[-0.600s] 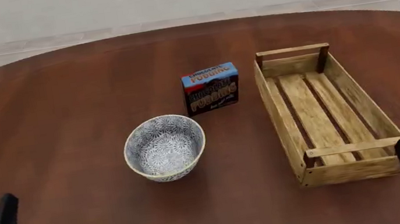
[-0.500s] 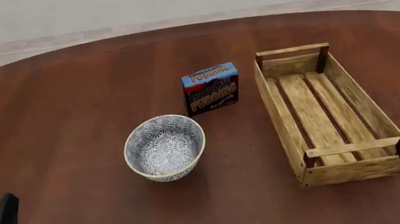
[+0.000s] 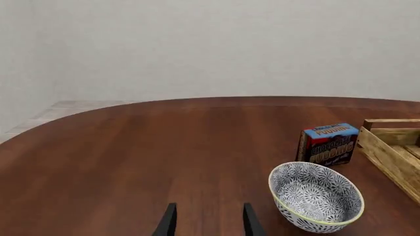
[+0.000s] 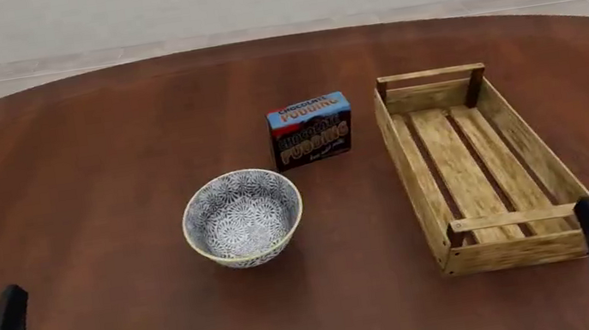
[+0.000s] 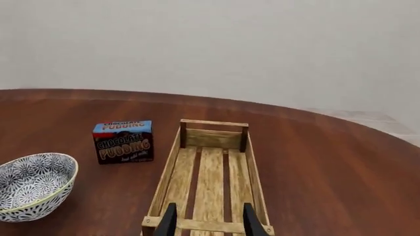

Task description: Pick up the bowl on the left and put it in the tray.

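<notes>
Both end effectors w/ fingers apart, holding nothing: left end effector (image 3: 206,223) has bowl (image 4: 242,216) ahead-right (easy reach), tray (image 4: 477,163) beyond, so I'd go left.

"CHOCOLATE PUDDING" on the front face of the blue-and-black box (image 4: 312,130), smaller print below unreadable
</notes>
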